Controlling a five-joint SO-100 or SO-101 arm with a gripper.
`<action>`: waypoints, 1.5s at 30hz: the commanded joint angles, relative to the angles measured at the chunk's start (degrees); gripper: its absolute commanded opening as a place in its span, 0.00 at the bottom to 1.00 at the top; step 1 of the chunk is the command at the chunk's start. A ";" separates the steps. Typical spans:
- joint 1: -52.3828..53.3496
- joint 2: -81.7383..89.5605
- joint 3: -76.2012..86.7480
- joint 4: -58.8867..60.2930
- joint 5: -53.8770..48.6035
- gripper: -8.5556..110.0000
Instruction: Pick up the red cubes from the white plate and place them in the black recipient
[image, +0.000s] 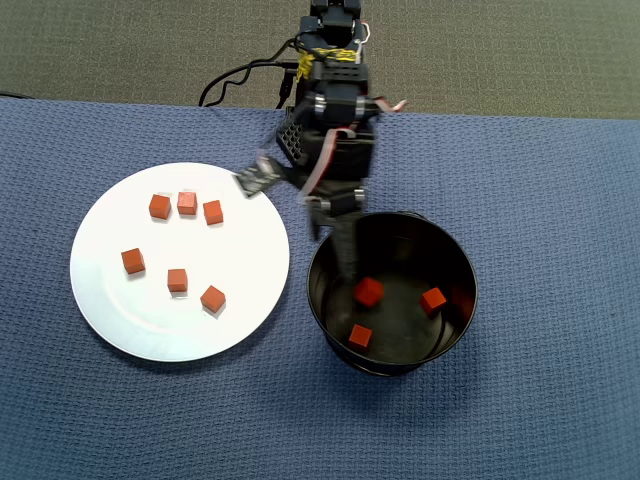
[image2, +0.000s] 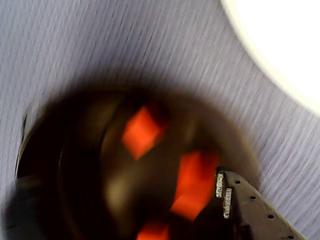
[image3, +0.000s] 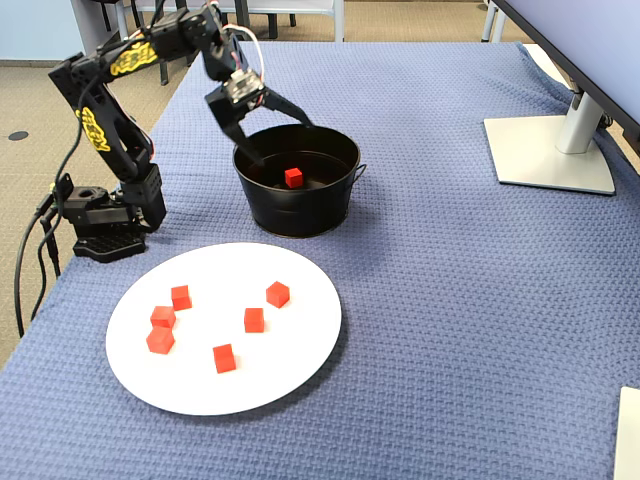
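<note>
Overhead: over black recipient (image: 392, 290), gripper (image: 340, 262) spread wide, empty; three red cubes (image: 369, 292) inside, six on white plate (image: 120, 325).
Wrist: blurred, cubes under fingertip (image2: 224, 192).
Fixed: likely light, rigid; pinch opposite flat faces.

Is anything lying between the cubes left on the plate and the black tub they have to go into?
Nothing visible. Between the white plate with six red cubes and the black recipient lies only bare blue cloth; the tool hangs open over the recipient's rim.
</note>
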 joint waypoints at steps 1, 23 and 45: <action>18.02 -0.26 0.26 -5.80 -13.36 0.40; 41.40 -29.53 -1.93 -23.20 -11.95 0.28; 31.20 -45.35 -19.95 -6.94 -8.79 0.24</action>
